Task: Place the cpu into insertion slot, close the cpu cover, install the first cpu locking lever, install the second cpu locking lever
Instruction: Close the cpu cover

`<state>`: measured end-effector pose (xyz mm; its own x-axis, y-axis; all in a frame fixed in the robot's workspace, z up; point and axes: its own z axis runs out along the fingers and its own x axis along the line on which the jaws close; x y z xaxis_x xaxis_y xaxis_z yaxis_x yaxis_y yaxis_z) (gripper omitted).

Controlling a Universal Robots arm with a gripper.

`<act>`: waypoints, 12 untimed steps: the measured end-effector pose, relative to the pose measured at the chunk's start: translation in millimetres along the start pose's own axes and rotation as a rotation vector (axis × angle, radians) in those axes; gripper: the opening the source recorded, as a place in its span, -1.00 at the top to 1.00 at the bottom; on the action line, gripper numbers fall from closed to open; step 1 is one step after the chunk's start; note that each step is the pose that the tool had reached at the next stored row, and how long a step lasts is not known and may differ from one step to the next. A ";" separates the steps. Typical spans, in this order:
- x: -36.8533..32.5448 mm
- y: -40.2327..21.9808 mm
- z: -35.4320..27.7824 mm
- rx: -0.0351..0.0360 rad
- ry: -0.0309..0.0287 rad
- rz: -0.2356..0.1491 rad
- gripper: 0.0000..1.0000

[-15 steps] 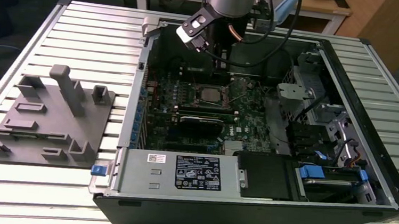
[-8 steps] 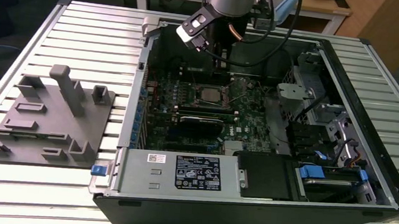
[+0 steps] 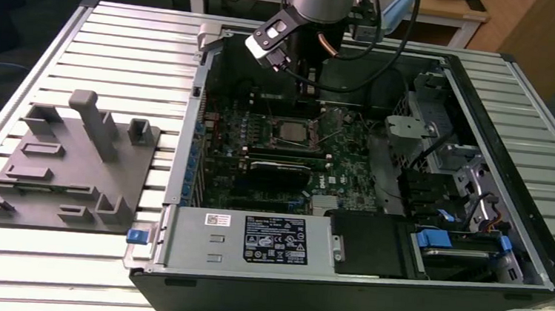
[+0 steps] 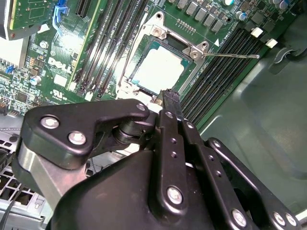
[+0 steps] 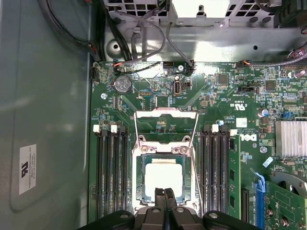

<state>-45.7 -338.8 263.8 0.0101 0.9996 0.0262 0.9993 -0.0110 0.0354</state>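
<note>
The cpu (image 5: 163, 178), a pale silver square, lies seated in the insertion slot (image 5: 139, 178) on the green board; it is also visible in the second wrist view (image 4: 160, 67) and the exterior view (image 3: 290, 130). The cpu cover (image 5: 165, 113), a thin silvery frame, is swung open beyond the far side of the slot. A thin wire locking lever (image 4: 232, 55) sticks out sideways from one corner of the socket. My gripper (image 5: 164, 197) hovers over the socket's near edge, its two black fingers pressed together with nothing between them. In the exterior view the gripper (image 3: 309, 91) hangs above the socket.
Black memory slots (image 5: 111, 167) flank the socket on both sides. A finned heat sink (image 5: 290, 139) sits nearby. The open case holds a power supply box (image 3: 251, 239) at the front and drive bays (image 3: 440, 239). A grey fixture block (image 3: 69, 161) stands on the slatted table.
</note>
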 end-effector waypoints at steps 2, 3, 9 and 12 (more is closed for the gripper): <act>0.1 0.1 -1.7 -0.0001 0.0001 0.000 0.79; 0.1 0.1 -2.9 -0.0002 0.0003 0.000 0.79; 0.2 0.3 -4.9 -0.0003 0.0006 0.000 0.79; 0.2 2.3 -4.8 -0.0001 0.0003 0.000 0.79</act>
<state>-43.6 -338.8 268.7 0.0101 0.9996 0.0265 0.9993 -0.0110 0.0356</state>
